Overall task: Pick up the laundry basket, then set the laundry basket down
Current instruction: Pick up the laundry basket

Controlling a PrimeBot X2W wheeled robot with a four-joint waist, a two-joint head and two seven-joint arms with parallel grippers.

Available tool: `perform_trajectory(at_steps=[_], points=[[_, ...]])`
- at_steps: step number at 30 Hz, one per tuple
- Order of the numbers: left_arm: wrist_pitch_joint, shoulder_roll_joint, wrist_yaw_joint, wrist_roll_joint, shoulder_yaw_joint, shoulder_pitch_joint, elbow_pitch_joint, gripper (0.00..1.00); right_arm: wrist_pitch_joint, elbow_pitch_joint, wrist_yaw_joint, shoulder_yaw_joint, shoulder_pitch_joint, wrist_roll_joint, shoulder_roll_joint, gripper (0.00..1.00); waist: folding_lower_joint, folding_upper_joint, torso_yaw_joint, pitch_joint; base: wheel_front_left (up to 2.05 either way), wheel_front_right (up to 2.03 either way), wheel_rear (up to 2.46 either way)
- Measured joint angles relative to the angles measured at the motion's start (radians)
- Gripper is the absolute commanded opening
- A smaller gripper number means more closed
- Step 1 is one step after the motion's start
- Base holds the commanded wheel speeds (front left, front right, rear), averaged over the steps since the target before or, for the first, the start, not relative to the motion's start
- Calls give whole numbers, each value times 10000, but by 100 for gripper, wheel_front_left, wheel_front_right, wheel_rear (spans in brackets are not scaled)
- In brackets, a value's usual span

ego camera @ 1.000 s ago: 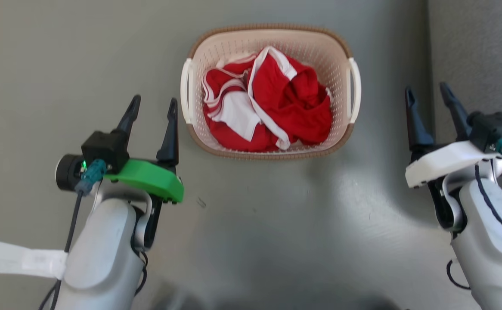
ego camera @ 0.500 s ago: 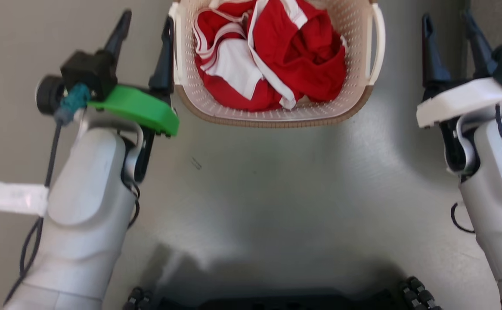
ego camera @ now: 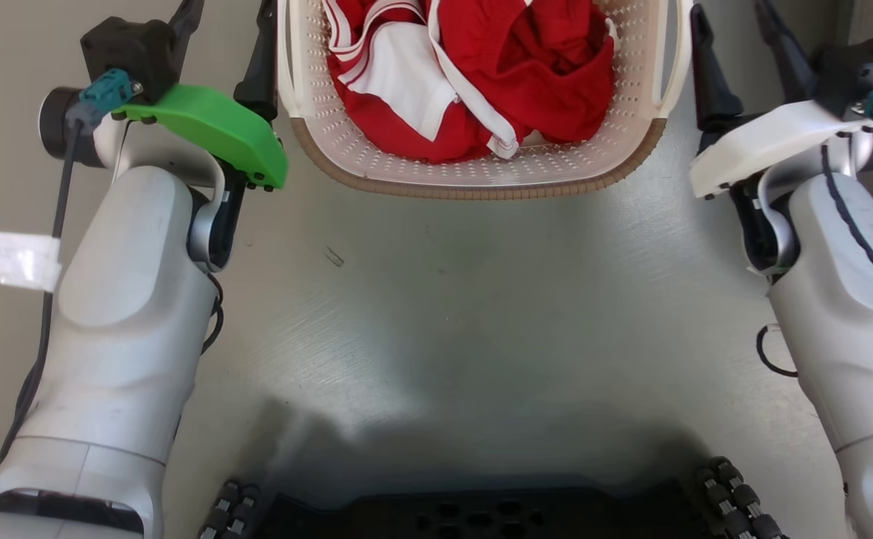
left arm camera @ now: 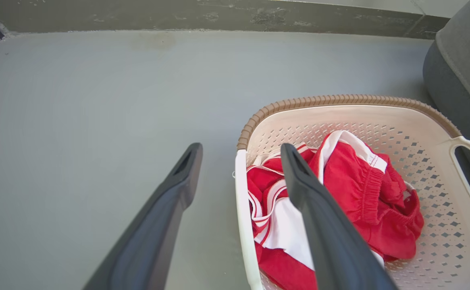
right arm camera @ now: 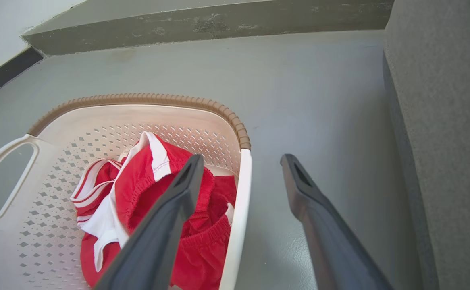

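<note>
Arms advanced: left tool [left arm camera: 240, 151] and right tool [right arm camera: 241, 161], both spread, now straddle laundry basket [ego camera: 481, 171] sides; closing likely next.

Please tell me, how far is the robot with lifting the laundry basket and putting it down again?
Done: approach. The left claw straddles the left handle of the laundry basket and the right claw its right handle, both open, one finger inside, one outside. In hand: straddling the handles; neither gripped yet. Left: lifting the basket, which sits on the floor with red clothes inside, then setting it down.
</note>
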Motion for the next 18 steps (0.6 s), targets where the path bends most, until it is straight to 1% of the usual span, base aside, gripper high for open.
perform_trajectory(at_steps=[3, 5, 12, 18], points=[[182, -13, -92, -104, 12, -159, 476, 100, 2, 426, 12, 36, -174, 2, 155, 100, 0, 0, -59, 64, 0, 0, 0], [226, -35, -153, -171, 10, -267, 800, 100, 2, 692, 94, 81, -279, 2, 245, 100, 0, 0, -96, 113, 0, 0, 0], [412, -81, -268, -345, 19, -577, 1592, 100, 63, 1538, 207, 368, -715, 0, 581, 100, 0, 0, -247, 337, 0, 0, 0], [435, -163, -343, -382, -48, -836, 2065, 100, 105, 2115, 272, 441, -894, 0, 610, 100, -1, 0, -324, 500, 0, 0, 0]])
